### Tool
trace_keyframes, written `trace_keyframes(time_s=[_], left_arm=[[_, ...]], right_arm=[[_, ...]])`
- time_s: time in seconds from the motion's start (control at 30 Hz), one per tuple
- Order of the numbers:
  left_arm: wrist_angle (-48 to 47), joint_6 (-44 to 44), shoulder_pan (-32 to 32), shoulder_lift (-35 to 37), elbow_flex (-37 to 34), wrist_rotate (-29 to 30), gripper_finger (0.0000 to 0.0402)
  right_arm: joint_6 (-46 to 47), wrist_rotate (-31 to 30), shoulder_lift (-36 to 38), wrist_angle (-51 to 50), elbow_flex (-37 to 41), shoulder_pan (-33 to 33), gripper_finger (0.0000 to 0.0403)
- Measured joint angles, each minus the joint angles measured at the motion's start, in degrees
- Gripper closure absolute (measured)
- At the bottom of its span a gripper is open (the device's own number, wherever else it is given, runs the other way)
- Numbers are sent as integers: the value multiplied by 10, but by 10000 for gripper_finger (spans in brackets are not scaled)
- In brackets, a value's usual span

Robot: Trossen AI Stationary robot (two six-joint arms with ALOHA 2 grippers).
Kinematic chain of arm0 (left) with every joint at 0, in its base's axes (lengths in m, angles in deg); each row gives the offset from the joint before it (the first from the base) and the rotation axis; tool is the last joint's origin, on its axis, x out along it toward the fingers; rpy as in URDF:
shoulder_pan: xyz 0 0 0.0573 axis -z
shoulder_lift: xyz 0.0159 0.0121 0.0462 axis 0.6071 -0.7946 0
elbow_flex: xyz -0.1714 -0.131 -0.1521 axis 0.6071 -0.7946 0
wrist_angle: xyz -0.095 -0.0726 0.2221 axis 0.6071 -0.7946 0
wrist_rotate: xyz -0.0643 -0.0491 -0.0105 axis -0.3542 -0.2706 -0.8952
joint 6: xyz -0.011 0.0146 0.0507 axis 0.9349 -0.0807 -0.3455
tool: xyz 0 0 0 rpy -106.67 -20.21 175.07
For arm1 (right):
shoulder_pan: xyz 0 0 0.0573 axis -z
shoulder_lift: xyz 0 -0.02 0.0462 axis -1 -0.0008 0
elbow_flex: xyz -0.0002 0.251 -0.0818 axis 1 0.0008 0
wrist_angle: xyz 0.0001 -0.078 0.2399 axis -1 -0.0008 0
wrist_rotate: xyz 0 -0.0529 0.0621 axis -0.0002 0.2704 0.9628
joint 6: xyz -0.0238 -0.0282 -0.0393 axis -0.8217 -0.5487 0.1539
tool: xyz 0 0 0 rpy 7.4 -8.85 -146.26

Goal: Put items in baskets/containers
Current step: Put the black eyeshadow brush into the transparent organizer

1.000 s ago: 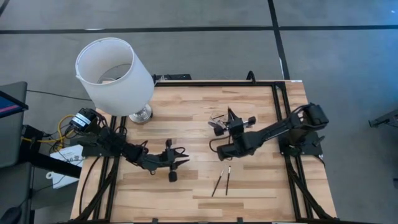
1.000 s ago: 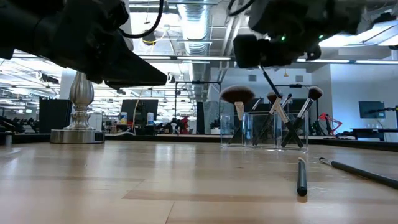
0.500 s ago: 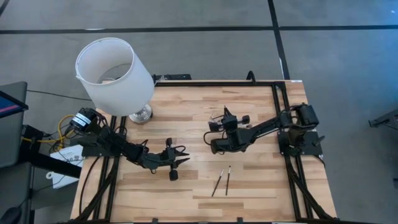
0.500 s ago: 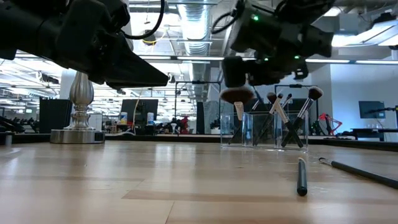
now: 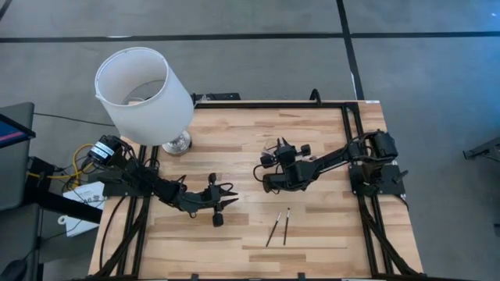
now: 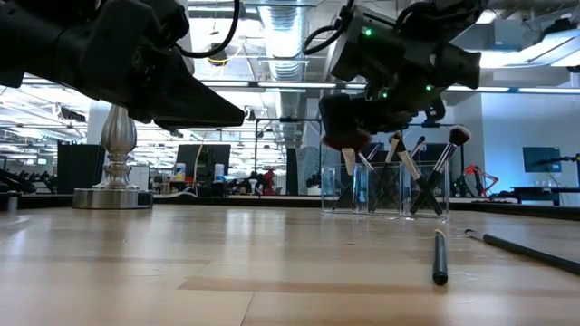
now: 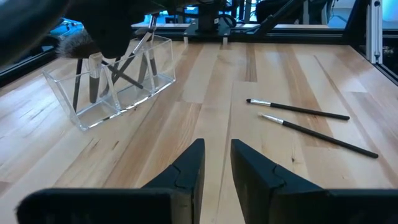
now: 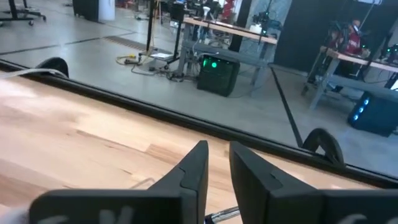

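A: Your right gripper (image 5: pixel 268 167) hangs over the middle of the table, right above the clear tray (image 7: pixel 118 84), with its fingers nearly closed, just a thin gap showing between them in the right wrist view. Nothing sits in that gap.

B: And the tray itself? From the low view it stands upright just right of the middle of the table (image 5: pixel 234 140), divided into compartments, with several brushes in the tray (image 6: pixel 426 172) leaning at angles, bristle ends up. One has a wide fluffy head (image 6: pixel 343 138), partly hidden behind your right arm.

A: Two loose brushes (image 5: pixel 279 227) lie on the wood near the front edge, side by side and close together, well apart from the tray. The left wrist view shows them flat, thin black handles.

B: Your left gripper (image 5: pixel 227 198) waits at the left-centre of the table, well above the surface, pointing right. Its fingers stand a narrow slot apart with nothing between them.

A: The white lamp (image 5: pixel 144 94) stands at the far left corner, away from both arms.
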Motion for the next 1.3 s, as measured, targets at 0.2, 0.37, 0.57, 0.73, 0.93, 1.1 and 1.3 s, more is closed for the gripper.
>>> trace_keyframes(time_s=[0.2,0.37,0.57,0.73,0.93,1.1,1.3], left_arm=[[0,0,0,0,0,0,326],[0,0,0,0,0,0,326],[0,0,0,0,0,0,326],[-1,0,0,0,0,0,326],[-1,0,0,0,0,0,326],[-1,0,0,0,0,0,326],[0,0,0,0,0,0,326]], right_arm=[[-127,10,19,1,-25,-29,342],[-229,119,70,4,-89,-73,342],[-210,331,136,-5,-116,-116,342],[-61,430,149,-82,-117,-152,342],[138,521,86,-216,-116,-197,342],[223,598,29,-254,-116,-211,342],[317,619,-29,-249,-116,-211,342]])
